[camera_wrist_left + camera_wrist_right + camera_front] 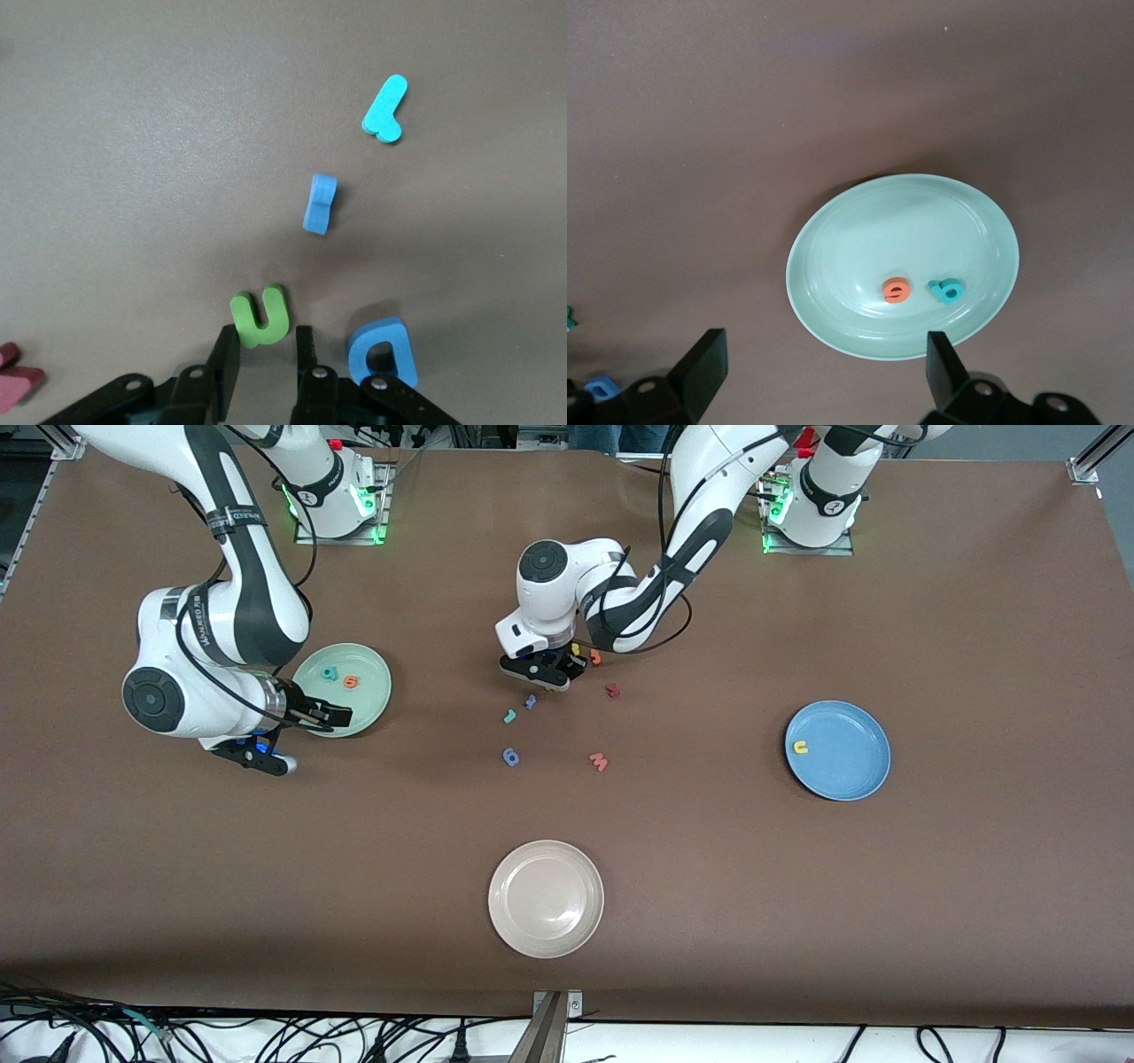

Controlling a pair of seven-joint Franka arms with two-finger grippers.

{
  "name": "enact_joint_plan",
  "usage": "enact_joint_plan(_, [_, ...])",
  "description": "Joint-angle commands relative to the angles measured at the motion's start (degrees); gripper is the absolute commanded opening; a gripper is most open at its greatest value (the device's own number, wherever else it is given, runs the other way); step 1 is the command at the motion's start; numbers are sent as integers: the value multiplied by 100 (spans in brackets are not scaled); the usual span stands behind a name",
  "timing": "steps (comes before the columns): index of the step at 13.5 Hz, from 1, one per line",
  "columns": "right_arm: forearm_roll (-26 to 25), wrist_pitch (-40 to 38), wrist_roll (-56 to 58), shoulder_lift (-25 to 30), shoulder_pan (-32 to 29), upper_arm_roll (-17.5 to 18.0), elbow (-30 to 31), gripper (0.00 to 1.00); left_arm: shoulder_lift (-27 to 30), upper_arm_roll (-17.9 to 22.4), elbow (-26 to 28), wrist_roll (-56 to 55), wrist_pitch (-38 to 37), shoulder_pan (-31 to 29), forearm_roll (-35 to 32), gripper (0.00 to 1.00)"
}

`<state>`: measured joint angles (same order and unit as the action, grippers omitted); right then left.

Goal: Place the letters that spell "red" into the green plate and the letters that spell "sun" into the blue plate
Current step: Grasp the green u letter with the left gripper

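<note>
Three plates sit on the brown table [974,868]: the green plate [372,691] toward the right arm's end, the blue plate [850,766] toward the left arm's end, and a cream-white plate [546,899] nearest the front camera, between the two.

The green plate holds two letters, the teal d [947,290] and the orange e [897,290], lying just beside each other. The blue plate holds one, the yellow u [800,747], near its rim.

The loose letters lie in a cluster at mid-table. The thin teal r [384,110] lies nearer the front camera than the left gripper, with a small blue letter [320,204] beside it. A blue rounded letter [511,757] and a pink letter [599,761] lie nearer the camera still. A dark red letter [611,689], an orange curved letter [595,657] and a yellow letter [576,649] sit toward the left arm's base. A blue capital D [383,352] lies just beside the left gripper's fingers.

The left gripper [264,354] is down at the table with its jaws narrowed on either side of the olive-green n [260,317], one fingertip [227,354] close against the letter; whether they already pinch it cannot be told.

The right gripper [824,354] hangs over the table just beside the green plate's near rim, jaws spread wide and holding nothing.
</note>
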<state>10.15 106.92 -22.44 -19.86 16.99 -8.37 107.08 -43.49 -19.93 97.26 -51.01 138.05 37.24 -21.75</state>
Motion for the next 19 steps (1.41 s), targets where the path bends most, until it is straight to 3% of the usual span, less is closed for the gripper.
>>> enact_joint_plan(1, [-57, -110, -103, -53, 15, 11, -126, 99, -54, 77, -49, -199, -23, 55, -259, 31])
enact_joint_plan(7, [-66, -110, -103, -53, 15, 11, -126, 99, -54, 94, -66, -199, -32, 38, -259, 28])
enact_joint_plan(9, [-66, -119, -103, -71, 15, 11, -126, 99, -54, 103, -93, -199, -32, 20, -250, 32])
enact_joint_plan(13, [-75, -119, -103, -71, 6, 11, -117, 99, -63, 103, -119, -331, -32, 20, -207, 32])
enact_joint_plan(17, [-75, -119, -103, -71, 6, 11, -117, 99, -142, 103, -259, -506, -32, 11, -136, 46])
enact_joint_plan(19, [-75, -128, -103, -71, 15, 11, -117, 99, -273, 103, -496, -656, -41, 20, -136, 47])
